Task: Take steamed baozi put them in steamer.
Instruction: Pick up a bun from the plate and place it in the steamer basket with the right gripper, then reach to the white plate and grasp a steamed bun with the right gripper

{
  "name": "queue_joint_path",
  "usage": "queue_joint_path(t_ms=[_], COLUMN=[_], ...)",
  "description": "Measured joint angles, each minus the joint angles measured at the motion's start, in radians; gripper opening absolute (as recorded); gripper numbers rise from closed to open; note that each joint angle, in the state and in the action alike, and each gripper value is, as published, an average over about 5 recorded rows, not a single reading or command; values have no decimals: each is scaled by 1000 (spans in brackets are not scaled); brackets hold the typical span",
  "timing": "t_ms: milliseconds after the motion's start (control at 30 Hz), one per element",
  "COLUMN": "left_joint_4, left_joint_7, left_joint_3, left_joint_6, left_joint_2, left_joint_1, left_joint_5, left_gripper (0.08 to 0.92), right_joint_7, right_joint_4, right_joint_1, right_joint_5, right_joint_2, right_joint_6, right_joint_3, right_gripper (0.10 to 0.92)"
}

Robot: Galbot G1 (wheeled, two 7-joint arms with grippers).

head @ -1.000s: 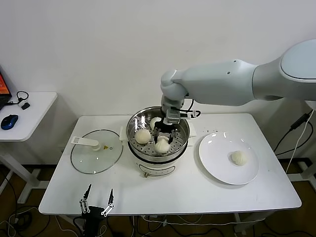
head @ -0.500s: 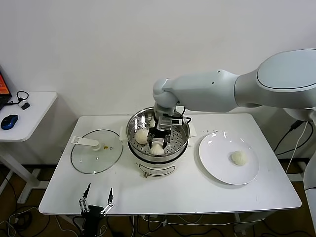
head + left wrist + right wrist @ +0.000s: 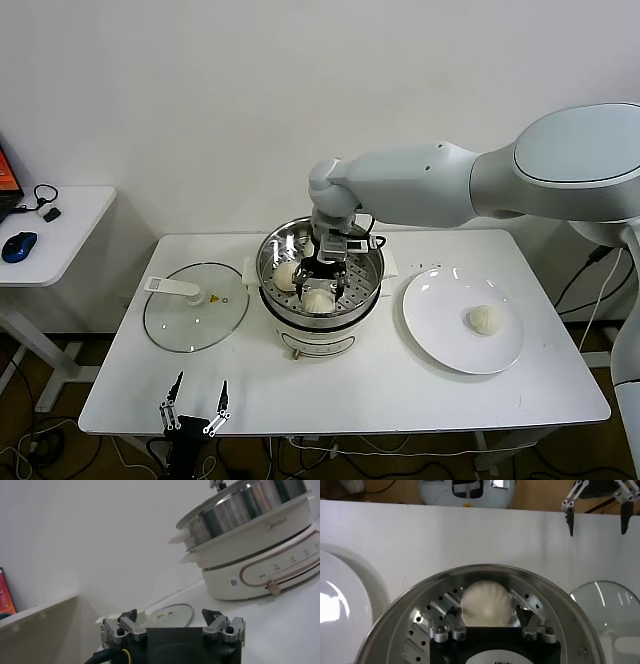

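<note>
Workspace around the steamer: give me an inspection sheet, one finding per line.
Surface: white table, steamer, plate and lid on it.
Job's things: steamer at centre with baozi inside, one between the right gripper's fingers, one beside it; one more baozi on the white plate.
Clutter: glass lid lying flat beside the steamer.
Grippers: right gripper inside the steamer, jaws open astride the bun; left gripper idle at the near table edge, open.
Cables: black cables beyond the table's right end.
Surroundings: side table with blue mouse.
</note>
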Motion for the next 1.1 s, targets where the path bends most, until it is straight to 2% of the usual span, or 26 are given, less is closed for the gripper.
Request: queue_joint_path(t_ms=[100,400,767,1100], left_joint_4=[-3,-8,-14,-16], left_joint_7=[1,0,-2,-2], left_joint_3=[1,8,20,15], left_joint_6=[0,-1,-1,-1], left_joint_2=[0,0,0,0], left_joint_1=[1,5,10,10], left_joint_5=[0,5,7,6], left_gripper=[823,823,823,823], right_joint_7=[-12,-75,-184,-238], right_joint_4=[5,24,56,38], right_joint_1=[16,98,219,219], right_joint_5=[19,144,419,457], right_joint_2=[-7,-54,-169,-313], right_joint_6=[4,-39,-317,-488], right_joint_3=[-8,-80,-257,-315], right_gripper=[818,823,823,823])
